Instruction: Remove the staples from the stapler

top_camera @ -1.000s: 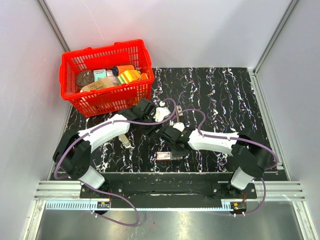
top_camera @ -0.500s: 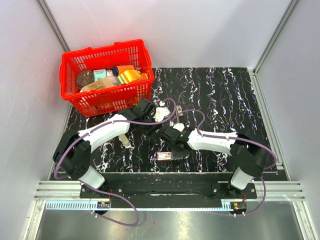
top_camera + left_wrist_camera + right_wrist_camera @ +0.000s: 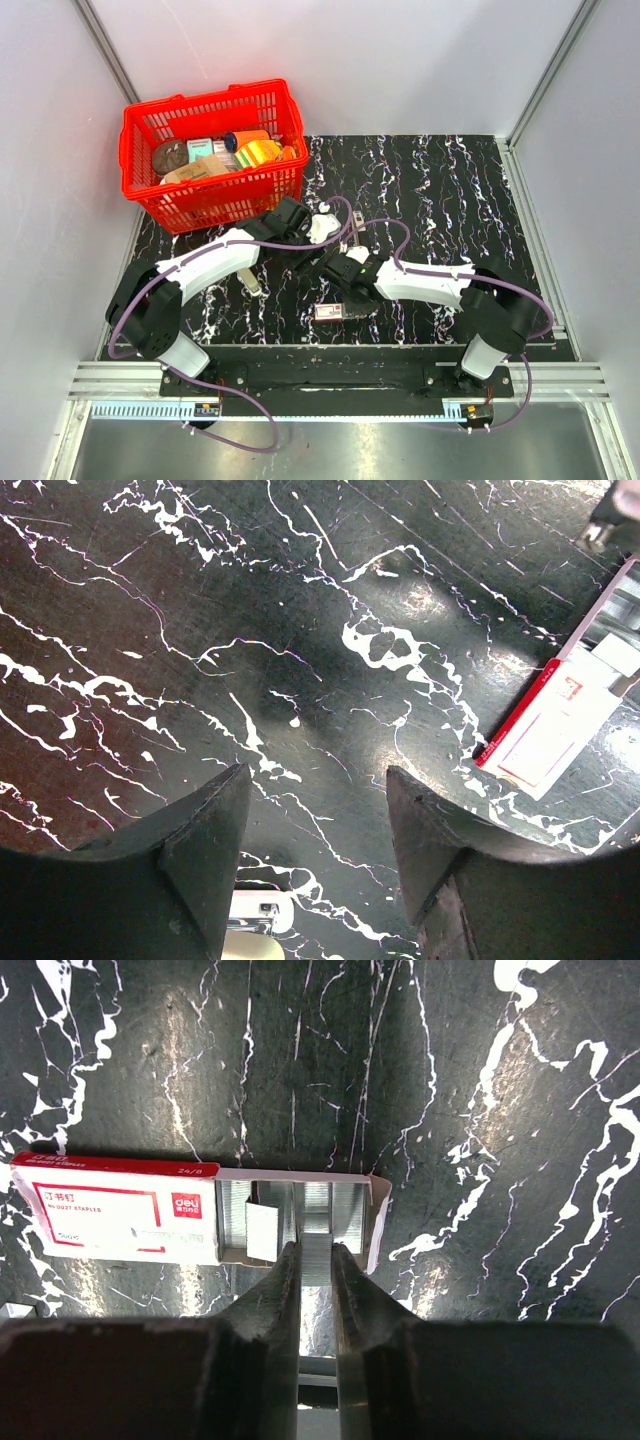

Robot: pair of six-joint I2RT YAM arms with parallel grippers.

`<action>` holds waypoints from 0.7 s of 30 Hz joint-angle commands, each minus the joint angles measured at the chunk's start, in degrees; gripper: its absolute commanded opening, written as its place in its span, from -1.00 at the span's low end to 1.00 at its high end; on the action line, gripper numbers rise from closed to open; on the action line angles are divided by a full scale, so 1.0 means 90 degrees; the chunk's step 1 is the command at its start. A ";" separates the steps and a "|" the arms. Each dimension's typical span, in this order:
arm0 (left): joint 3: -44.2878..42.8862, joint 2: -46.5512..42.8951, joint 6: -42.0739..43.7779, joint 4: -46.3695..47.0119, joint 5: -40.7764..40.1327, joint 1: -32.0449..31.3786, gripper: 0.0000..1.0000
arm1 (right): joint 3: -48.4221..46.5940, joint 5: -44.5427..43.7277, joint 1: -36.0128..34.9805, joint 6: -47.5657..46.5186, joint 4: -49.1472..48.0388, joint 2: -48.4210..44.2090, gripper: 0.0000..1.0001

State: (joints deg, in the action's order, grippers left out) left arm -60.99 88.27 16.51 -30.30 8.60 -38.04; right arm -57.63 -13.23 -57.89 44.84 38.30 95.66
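Observation:
The stapler (image 3: 251,283), small and pale beige, lies on the black marble table to the left of both grippers. Its tip shows at the bottom edge of the left wrist view (image 3: 250,928). My left gripper (image 3: 302,248) (image 3: 315,780) is open and empty, hovering over bare table. My right gripper (image 3: 345,290) (image 3: 315,1252) is shut on a silver strip of staples (image 3: 316,1260). It holds the strip just above the open end of the white-and-red staple box (image 3: 115,1222) (image 3: 335,311), where several more strips lie in the tray.
A red basket (image 3: 210,205) full of assorted items stands at the back left, close behind the left arm. The staple box also shows in the left wrist view (image 3: 555,725). White walls enclose the table on three sides.
My right gripper has shifted slightly left toward the staple box with the strip in it. The left arm has not moved.

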 commanded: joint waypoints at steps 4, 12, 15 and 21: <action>0.0029 -0.0120 -0.0009 0.0145 0.0138 0.0037 0.22 | -0.0101 -0.0531 0.0065 0.0135 0.0041 -0.0384 -0.71; 0.0029 -0.0101 -0.0009 0.0145 0.0158 0.0028 0.22 | -0.0052 -0.0619 0.0065 0.0155 -0.0037 -0.0589 -0.72; 0.0009 -0.0101 -0.0009 0.0145 0.0148 0.0028 0.22 | -0.0052 -0.0619 0.0075 0.0154 -0.0037 -0.0512 -0.72; 0.0039 -0.0140 0.0001 0.0145 0.0128 0.0028 0.22 | -0.0101 -0.0532 0.0094 0.0086 -0.0076 -0.0306 -0.72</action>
State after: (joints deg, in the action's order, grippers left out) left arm -60.97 88.27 16.51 -30.30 8.64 -38.04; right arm -57.63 -16.58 -57.71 45.41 38.35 92.36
